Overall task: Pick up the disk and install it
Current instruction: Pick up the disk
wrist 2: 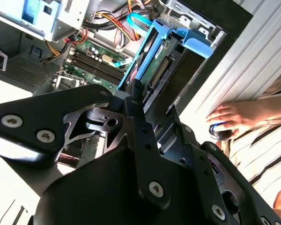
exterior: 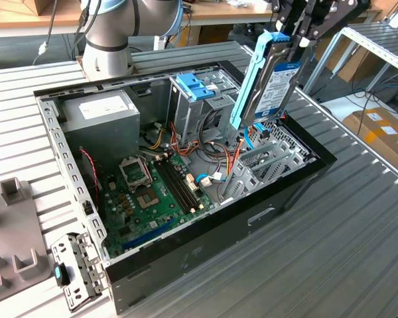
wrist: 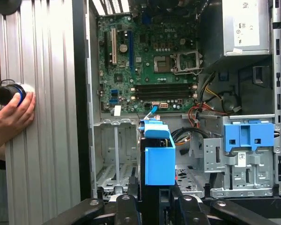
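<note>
jaws: pinching disk | disk: on edge above computer case, 2 o'clock in exterior view

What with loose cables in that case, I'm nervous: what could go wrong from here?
The disk, held upright in the gripper, hangs close to loose cables beside the open bay; it might pinch or snag them. Tilted, it could catch the bay's metal edge. A hand rests at the table's edge, clear of the case and the disk.
</note>
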### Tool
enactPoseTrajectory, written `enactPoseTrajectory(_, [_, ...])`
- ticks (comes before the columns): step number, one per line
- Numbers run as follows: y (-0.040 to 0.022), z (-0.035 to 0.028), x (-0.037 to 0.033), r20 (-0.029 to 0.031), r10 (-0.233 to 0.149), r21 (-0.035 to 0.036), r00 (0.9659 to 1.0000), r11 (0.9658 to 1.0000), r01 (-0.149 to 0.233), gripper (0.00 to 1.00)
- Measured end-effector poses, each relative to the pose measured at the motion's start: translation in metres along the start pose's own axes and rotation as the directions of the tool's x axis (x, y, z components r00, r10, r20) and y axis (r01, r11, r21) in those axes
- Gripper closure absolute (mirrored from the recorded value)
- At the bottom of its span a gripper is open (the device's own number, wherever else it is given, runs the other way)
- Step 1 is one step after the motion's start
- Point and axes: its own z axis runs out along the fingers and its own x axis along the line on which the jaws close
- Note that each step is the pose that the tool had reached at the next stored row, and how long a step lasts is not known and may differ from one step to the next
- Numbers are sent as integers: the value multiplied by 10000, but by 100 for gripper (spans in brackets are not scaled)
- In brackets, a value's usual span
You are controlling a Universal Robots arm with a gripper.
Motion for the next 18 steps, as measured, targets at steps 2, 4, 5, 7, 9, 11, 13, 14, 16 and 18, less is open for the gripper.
enactPoseTrajectory(2, [-5, 3, 96, -2, 0, 0, 10000, 10000, 0, 65])
enactPoseTrajectory(4, [-9, 7, 170, 1, 0, 0, 10000, 10000, 0, 65])
enactPoseTrajectory(5, [-11, 7, 201, -2, 0, 0, 10000, 10000, 0, 65])
enactPoseTrajectory(7, [-16, 12, 306, -2, 0, 0, 10000, 10000, 0, 65])
enactPoseTrajectory(9, [-18, 18, 331, 1, 1, 0, 10000, 10000, -1, 65])
enactPoseTrajectory(11, [-18, 38, 338, -1, 0, 0, 10000, 10000, 0, 65])
enactPoseTrajectory(13, [-18, 75, 340, -4, 0, 0, 10000, 10000, 0, 65])
enactPoseTrajectory(14, [-18, 101, 342, -1, 0, 0, 10000, 10000, 0, 65])
enactPoseTrajectory(16, [-22, 168, 351, 0, -1, 0, 10000, 10000, 1, 65])
enactPoseTrajectory(18, [-31, 194, 358, 1, 0, 0, 10000, 10000, 0, 65])
